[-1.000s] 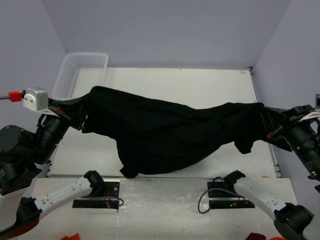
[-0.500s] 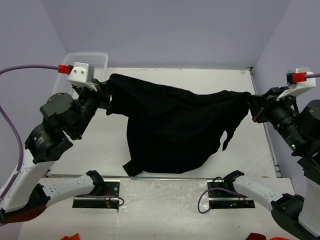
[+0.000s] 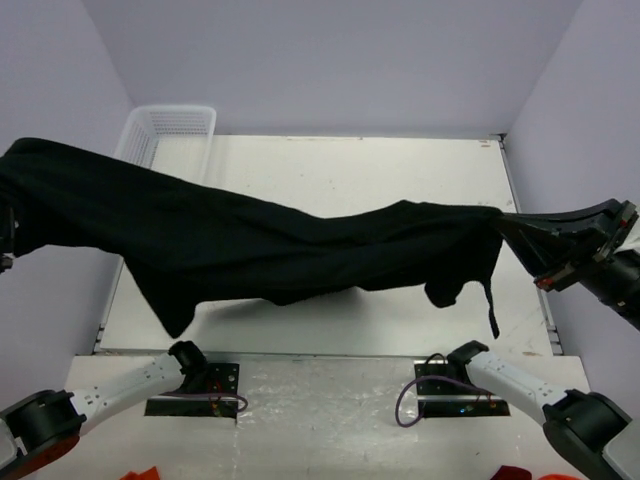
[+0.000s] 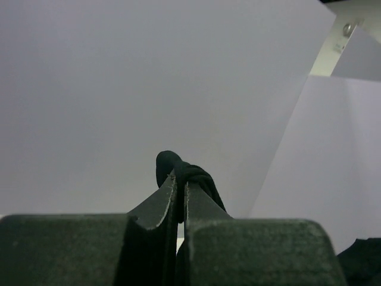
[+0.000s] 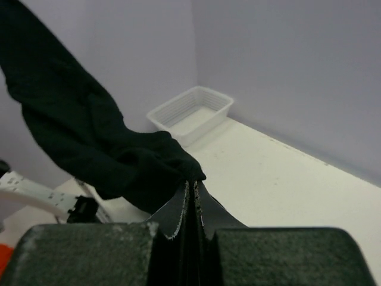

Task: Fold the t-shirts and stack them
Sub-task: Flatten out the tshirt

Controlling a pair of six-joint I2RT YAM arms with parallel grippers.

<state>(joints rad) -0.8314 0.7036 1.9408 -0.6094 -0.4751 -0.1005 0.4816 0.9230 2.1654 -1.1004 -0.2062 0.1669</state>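
Note:
One black t-shirt point(image 3: 250, 245) hangs stretched in the air across the whole table, held at both ends. My right gripper point(image 3: 508, 222) is shut on its right end, where the cloth point(image 5: 119, 155) bunches at the fingertips. My left gripper point(image 4: 180, 176) is shut on a pinch of black cloth point(image 4: 178, 167) and points up at the wall; in the top view the left gripper is out of frame past the left edge. A loose flap of the shirt point(image 3: 460, 285) dangles near the right end.
A white mesh basket point(image 3: 165, 130) stands at the table's back left corner, also seen as the basket point(image 5: 190, 113) in the right wrist view. The white table point(image 3: 380, 180) lies under the shirt. Purple walls close in on three sides.
The left arm has swung up and far out to the left, lifting the shirt off the table and pulling it into a long band. The right gripper has moved a little higher.

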